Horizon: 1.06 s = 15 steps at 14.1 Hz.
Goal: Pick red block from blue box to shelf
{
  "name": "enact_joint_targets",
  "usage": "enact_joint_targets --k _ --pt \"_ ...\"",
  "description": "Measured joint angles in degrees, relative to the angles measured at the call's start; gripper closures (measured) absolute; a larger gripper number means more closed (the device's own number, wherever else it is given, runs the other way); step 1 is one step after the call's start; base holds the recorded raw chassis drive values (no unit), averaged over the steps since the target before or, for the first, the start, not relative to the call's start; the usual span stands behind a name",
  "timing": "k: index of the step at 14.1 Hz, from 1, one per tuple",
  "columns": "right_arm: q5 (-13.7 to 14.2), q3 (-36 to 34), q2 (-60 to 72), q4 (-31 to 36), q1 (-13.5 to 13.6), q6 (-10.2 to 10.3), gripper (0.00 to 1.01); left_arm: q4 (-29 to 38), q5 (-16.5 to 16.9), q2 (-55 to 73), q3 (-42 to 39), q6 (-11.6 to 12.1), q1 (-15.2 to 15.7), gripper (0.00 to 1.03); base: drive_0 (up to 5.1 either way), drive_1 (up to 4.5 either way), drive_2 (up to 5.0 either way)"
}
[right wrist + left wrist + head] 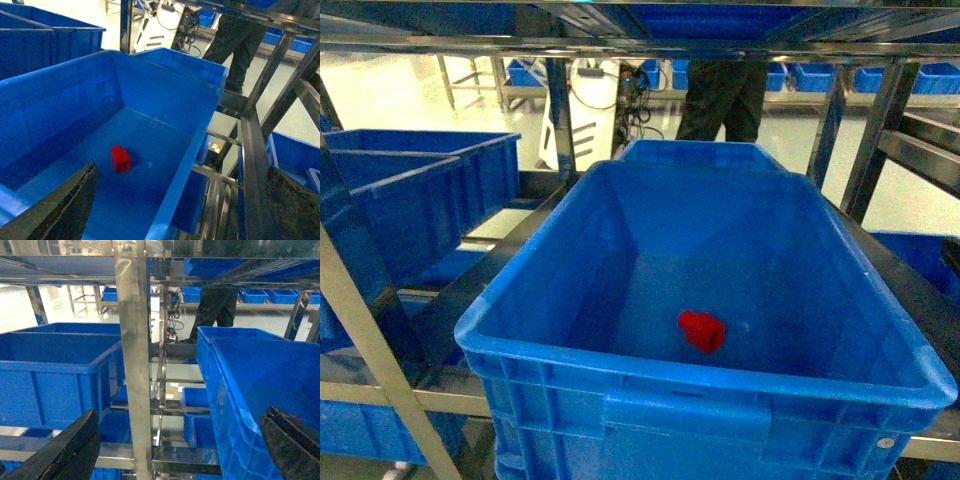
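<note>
Red block (702, 331) mid-floor of blue box (620, 375), clear of walls; both end effectors (175, 450) (175, 210) spread.

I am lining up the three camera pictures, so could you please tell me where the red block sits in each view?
Head: the red block lies on the blue box's floor, lower centre.
Left wrist: barely visible, at the right inside the box; the box's outer wall and part of its inside show.
Right wrist: left of centre, on the box floor.
Shared landmark: the person in dark trousers beyond the shelf.

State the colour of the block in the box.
Red block, clearest in the head view.
</note>
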Motion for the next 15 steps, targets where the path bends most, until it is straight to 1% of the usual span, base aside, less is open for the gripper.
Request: enact_joint_targets --k 1,3,7,8,9,10,13,14,15 --pt "0.42 -2.51 -4.37 -2.23 -0.31 0.13 0.03 0.00 0.00 0.00 0.00 0.00 0.00 0.05 0.0 0.00 0.0" --pt "1.05 -6.10 -13.64 -8.72 -0.68 0.17 0.03 0.00 0.00 0.00 0.00 0.00 0.00 0.05 0.0 0.00 0.0" --pt "1.73 -7.58 -20.09 -13.33 -0.68 0.42 0.03 0.00 0.02 0.00 0.00 0.00 0.00 0.05 0.0 0.00 0.0" --pt "2.16 -8.98 -26.16 -17.14 -0.70 0.61 0.03 0.02 0.00 0.00 0.00 0.00 0.00 0.05 0.0 0.00 0.0" --pt "3.63 -9.66 -31.95 -22.32 -1.01 0.83 0.03 0.02 0.00 0.00 0.00 0.00 0.00 0.05 0.0 0.00 0.0" --pt "4.35 -9.84 -34.60 -23.30 -1.01 1.01 0.03 0.00 0.00 0.00 0.00 0.00 0.00 0.05 0.0 0.00 0.0" --pt "4.46 -9.81 -34.45 -23.47 -1.01 1.05 0.03 0.02 -0.02 0.00 0.00 0.00 0.00 0.05 0.0 0.00 0.0" --pt "10.14 -12.13 -33.07 -13.73 -0.13 3.52 0.13 0.02 0.02 0.00 0.00 0.00 0.00 0.05 0.0 0.00 0.0" --pt "12.87 -12.76 -35.56 -12.81 -1.49 5.97 0.29 0.04 0.02 0.00 0.00 0.02 0.00 0.05 0.0 0.00 0.0"
